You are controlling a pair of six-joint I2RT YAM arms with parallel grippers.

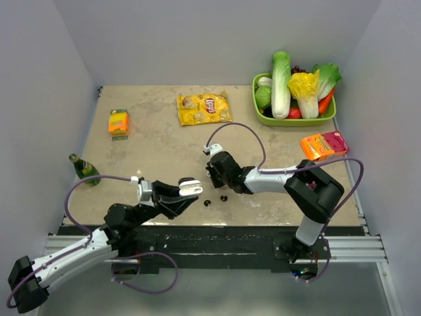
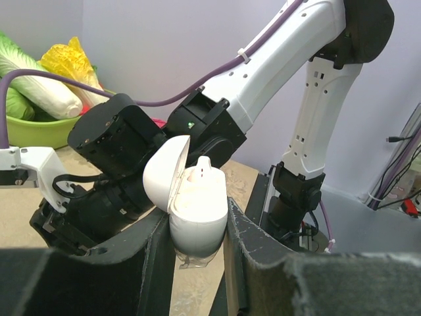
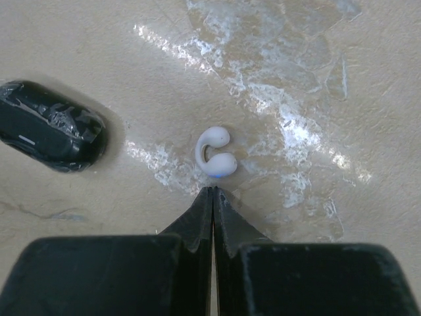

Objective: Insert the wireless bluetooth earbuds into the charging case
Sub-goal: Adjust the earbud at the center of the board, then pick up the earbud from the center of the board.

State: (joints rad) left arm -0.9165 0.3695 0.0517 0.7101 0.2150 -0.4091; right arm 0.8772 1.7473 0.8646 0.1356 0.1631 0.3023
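left claw (image 2: 197,245) clamps the glossy white case (image 2: 196,207), lid open; right claw (image 3: 212,196) pinched together, curled white earbud (image 3: 221,164) at twelve o'clock.

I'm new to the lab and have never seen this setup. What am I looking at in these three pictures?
Two robot arms are bolted at a table's near edge. The wide picture is taken from above and behind them; the other two come from a camera on each wrist. The left gripper is shut on the open white charging case, which seems to hold one earbud. The right gripper is shut and empty, its tips close to a white earbud lying on the table. Two dark earbuds lie between the arms. Farther back lie a chips bag and a green basket of vegetables.
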